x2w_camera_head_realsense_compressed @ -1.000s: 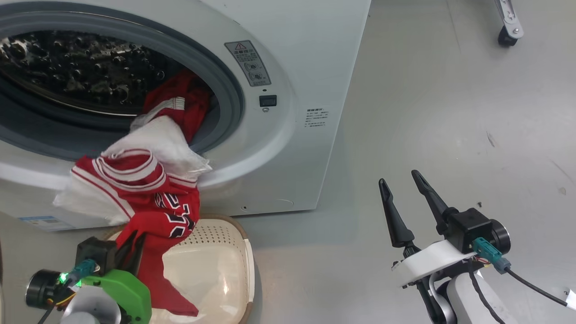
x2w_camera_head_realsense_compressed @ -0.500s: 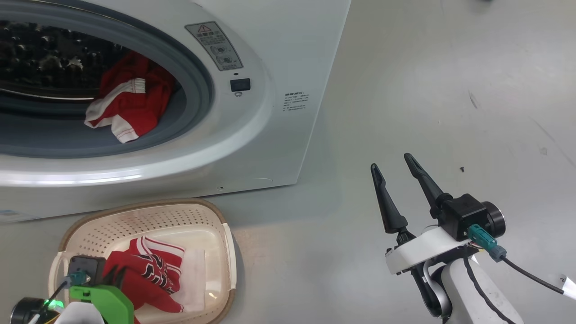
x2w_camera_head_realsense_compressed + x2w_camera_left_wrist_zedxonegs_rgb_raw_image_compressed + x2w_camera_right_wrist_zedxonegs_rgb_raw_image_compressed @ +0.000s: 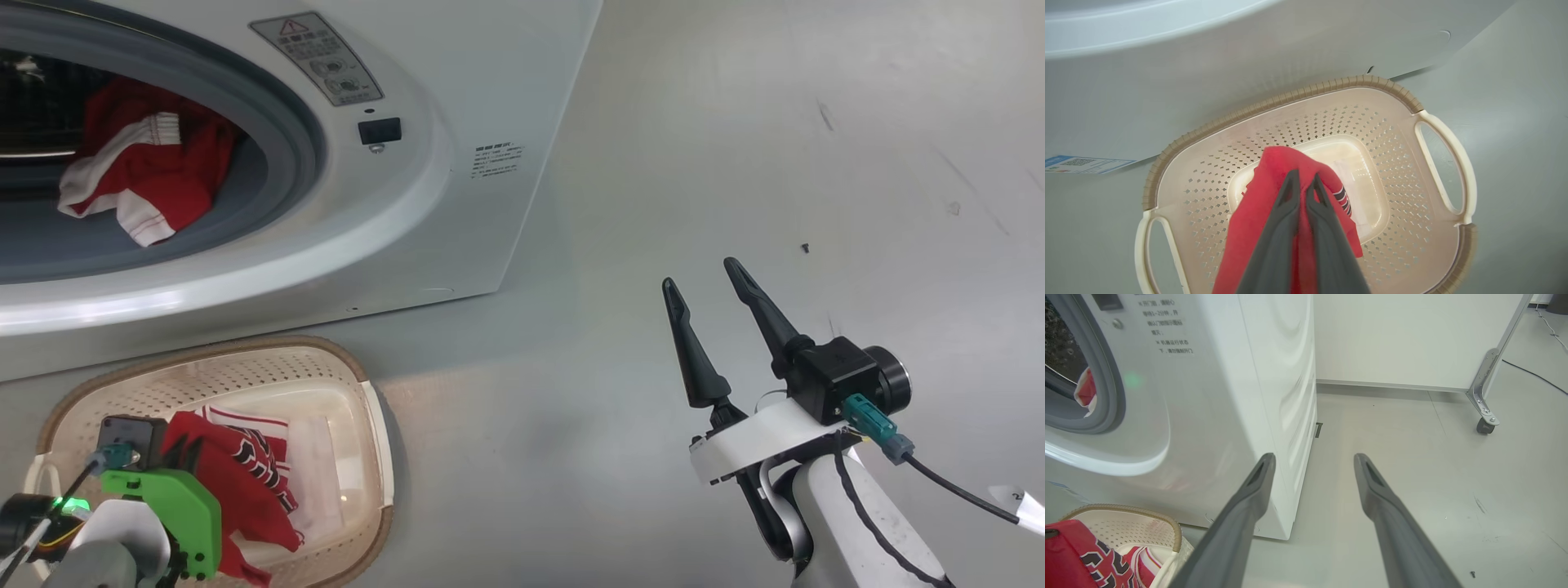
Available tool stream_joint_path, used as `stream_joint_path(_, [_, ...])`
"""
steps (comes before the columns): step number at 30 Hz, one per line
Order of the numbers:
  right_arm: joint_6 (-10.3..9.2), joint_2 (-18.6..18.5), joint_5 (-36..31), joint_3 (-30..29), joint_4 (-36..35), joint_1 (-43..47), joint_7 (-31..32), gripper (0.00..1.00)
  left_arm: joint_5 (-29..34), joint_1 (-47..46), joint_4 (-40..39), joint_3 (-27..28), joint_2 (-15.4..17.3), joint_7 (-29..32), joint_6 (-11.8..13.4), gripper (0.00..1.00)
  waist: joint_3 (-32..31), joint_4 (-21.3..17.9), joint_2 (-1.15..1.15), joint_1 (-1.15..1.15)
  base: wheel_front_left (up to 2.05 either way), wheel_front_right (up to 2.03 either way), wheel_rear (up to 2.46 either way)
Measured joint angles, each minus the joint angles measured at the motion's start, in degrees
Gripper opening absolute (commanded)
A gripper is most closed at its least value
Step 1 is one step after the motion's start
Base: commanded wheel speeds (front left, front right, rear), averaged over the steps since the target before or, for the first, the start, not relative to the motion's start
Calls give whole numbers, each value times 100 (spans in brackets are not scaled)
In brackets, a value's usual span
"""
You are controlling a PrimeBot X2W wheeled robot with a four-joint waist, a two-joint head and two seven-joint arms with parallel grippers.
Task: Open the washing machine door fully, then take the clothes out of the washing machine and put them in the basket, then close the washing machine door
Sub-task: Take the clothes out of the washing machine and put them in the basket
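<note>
- Door step looks done: the porthole [image 3: 304, 155] of the washing machine [image 3: 506, 73] stands open, with its grey gasket bare.
- Clothes are about halfway, by my read. One out, one to go.
- Left gripper [image 3: 1303, 179] has its fingers pinched nearly together on the red jersey [image 3: 245, 469]. It sits low over the middle of the basket [image 3: 204, 347], and the fabric drapes down into it.
- The jersey's dark numerals show in the head and right wrist views. It isn't released yet, so that drop is the step in hand.
- The 2nd red garment [image 3: 147, 175], w/ white trim, lies inside the machine at the drum's lip, against the gasket.
- Right gripper [image 3: 699, 273] is spread wide and holds nothing. It hovers over the floor [image 3: 816, 163] to the machine's right, well apart from the basket.
- The basket sits on the floor just in front of the machine, below the porthole. It holds the jersey plus a pale patch beside it — lining or separate cloth, can't tell.
- Left to do: let go, fetch the 2nd garment, drop it in, shut the door.
</note>
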Motion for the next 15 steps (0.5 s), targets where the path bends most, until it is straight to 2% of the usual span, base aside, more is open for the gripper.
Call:
stream_joint_path(8, [-87, 19, 27, 110, -89, -115, 0, 100, 16, -249, 487, 15, 103, -109, 0, 0, 346, -236, 0, 0, 0, 0, 0])
stream_joint_path(15, [-145, 30, 63, 81, -111, -163, 0, 100, -2, -373, 904, 10, -2, -178, -1, 0, 475, -383, 0, 0, 0, 0, 0])
